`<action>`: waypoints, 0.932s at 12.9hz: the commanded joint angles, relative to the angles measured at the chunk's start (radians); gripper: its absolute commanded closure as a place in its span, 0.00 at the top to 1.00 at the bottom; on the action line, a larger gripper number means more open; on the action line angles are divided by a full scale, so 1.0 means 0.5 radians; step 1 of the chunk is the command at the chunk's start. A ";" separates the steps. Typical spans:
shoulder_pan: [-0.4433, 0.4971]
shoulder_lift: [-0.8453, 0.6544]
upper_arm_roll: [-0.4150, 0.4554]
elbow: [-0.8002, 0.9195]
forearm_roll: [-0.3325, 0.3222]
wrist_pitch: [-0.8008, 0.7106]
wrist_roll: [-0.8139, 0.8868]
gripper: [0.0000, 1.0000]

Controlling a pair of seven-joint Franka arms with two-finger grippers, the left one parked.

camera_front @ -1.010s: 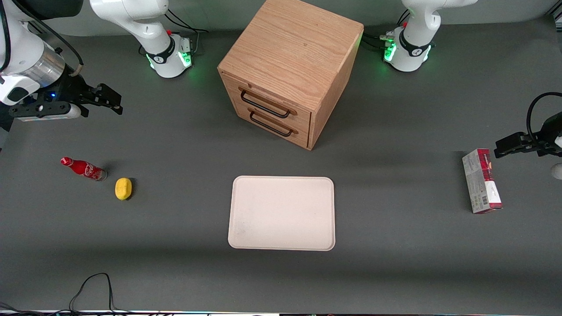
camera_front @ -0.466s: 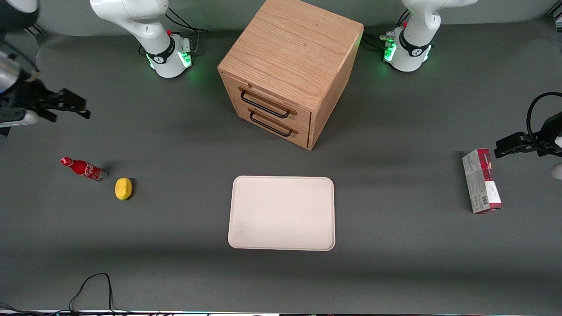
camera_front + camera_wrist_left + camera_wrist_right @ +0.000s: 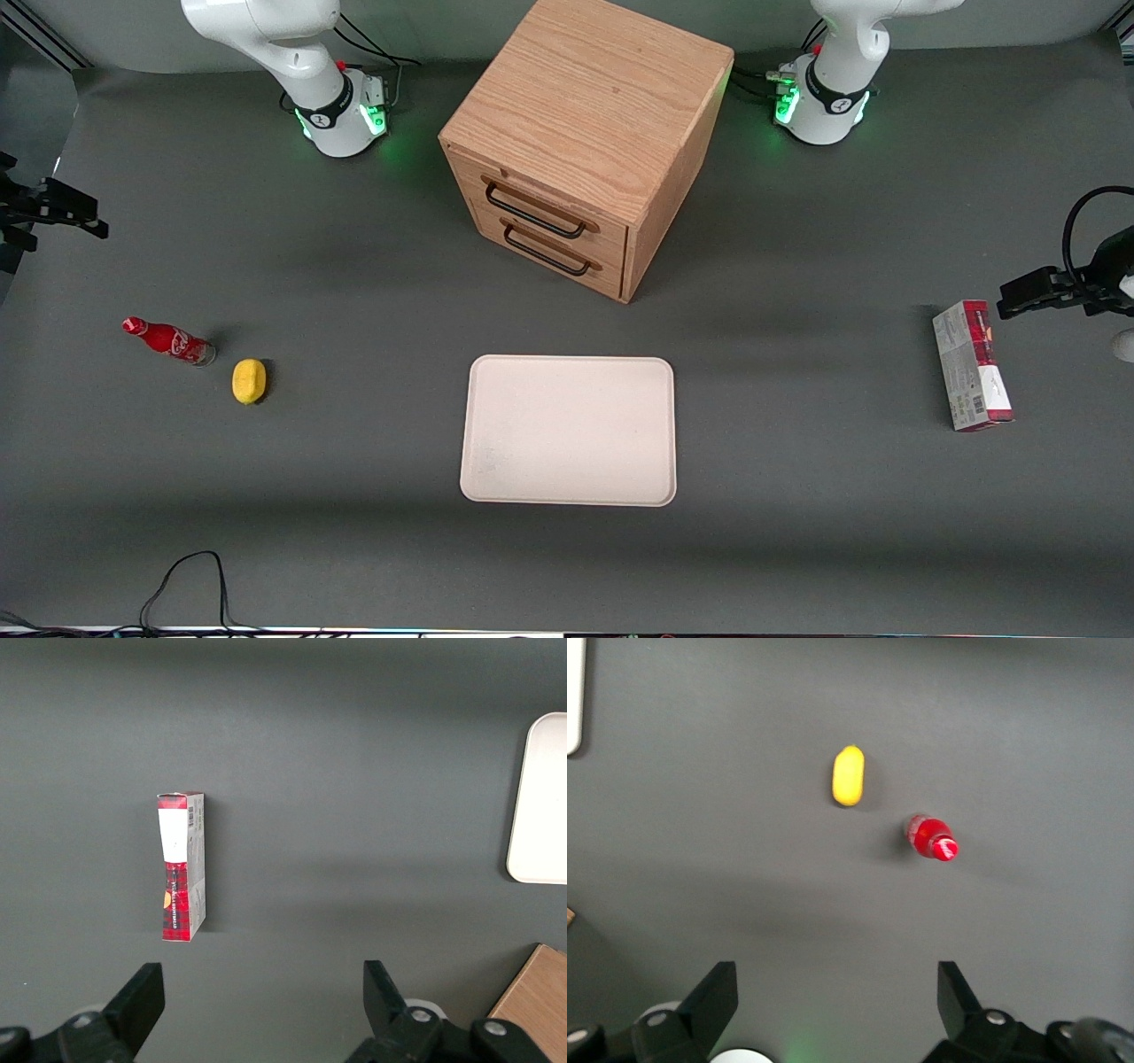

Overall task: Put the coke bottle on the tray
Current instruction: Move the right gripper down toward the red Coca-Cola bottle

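Note:
The coke bottle (image 3: pixel 168 341) is small, slim and red with a red cap. It lies on the grey table toward the working arm's end, and the right wrist view looks down on it (image 3: pixel 932 838). The tray (image 3: pixel 568 431) is large, flat and cream-white. It lies in the middle of the table in front of the cabinet, and its edge shows in the right wrist view (image 3: pixel 573 691). My right gripper (image 3: pixel 84 213) hangs open and empty above the table's edge, farther from the front camera than the bottle. Its fingers stand wide apart in the right wrist view (image 3: pixel 835 979).
A yellow lemon-like lump (image 3: pixel 249 381) lies beside the bottle on the tray's side, also in the right wrist view (image 3: pixel 848 775). A wooden two-drawer cabinet (image 3: pixel 585 142) stands farther back. A red-and-white carton (image 3: pixel 971 365) lies toward the parked arm's end.
My right gripper has moved outward toward the working arm's end of the table, so most of the arm has left the front view. The bottle, lump and tray have not moved.

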 commanded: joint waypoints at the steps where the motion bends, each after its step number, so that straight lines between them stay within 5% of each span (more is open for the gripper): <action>1: 0.013 0.164 -0.097 0.042 -0.022 0.122 -0.145 1.00; 3: 0.013 0.287 -0.192 -0.044 0.006 0.366 -0.280 1.00; 8: 0.010 0.612 -0.276 -0.243 0.358 0.925 -0.516 1.00; 12: 0.007 0.677 -0.318 -0.394 0.390 1.089 -0.551 1.00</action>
